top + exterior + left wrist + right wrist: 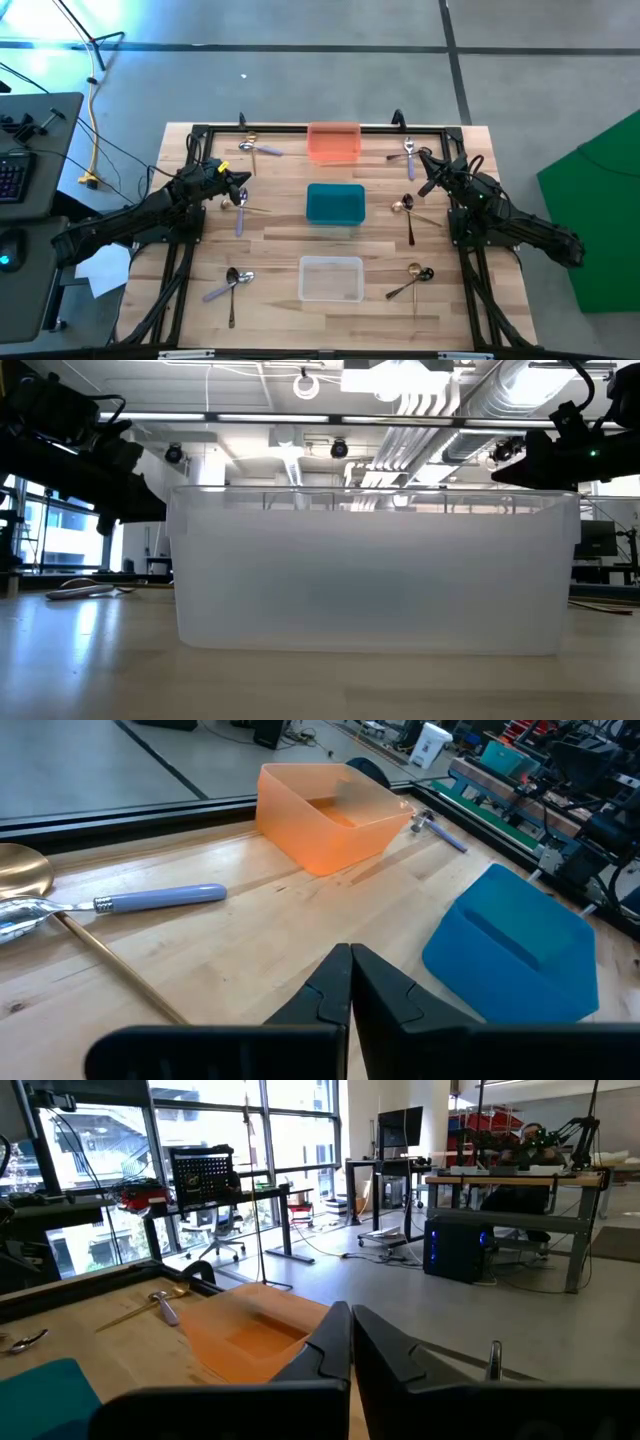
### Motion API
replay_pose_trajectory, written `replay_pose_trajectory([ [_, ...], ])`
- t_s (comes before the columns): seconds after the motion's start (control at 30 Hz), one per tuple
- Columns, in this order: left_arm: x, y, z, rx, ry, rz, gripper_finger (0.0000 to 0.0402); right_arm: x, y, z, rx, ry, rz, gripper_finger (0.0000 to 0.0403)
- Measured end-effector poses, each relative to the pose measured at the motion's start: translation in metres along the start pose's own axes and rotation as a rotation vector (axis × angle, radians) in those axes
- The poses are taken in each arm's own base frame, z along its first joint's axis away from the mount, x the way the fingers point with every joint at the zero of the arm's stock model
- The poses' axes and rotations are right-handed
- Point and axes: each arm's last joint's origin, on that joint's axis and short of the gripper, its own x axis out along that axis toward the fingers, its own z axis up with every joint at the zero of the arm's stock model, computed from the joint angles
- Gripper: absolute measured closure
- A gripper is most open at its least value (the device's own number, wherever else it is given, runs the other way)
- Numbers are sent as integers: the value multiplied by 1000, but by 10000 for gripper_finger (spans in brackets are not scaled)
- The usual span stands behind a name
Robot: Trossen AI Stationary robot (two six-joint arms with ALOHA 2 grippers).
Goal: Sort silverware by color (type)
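The silverware lies in pairs on the wooden table around three bins. In the high view one pair is at the far left and one just below my left gripper. Others lie near left, far right, mid right and near right. My left gripper is shut and hovers above bare wood. Beside it lie a lavender-handled silver spoon and a gold spoon. My right gripper is shut and raised near the far right pair.
The orange bin stands at the far middle, the teal bin in the centre and the clear bin near the front edge. A black frame runs along the table's edges. Bare wood lies between the bins and the silverware pairs.
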Motion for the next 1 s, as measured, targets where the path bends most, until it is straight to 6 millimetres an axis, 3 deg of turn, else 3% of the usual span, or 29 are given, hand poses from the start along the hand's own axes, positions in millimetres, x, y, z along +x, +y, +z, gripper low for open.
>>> replay_pose_trajectory([
  [1.0, 0, -2, 7, -2, -78, -4, 401, 0, 0, 0, 0, 0, 0, 403],
])
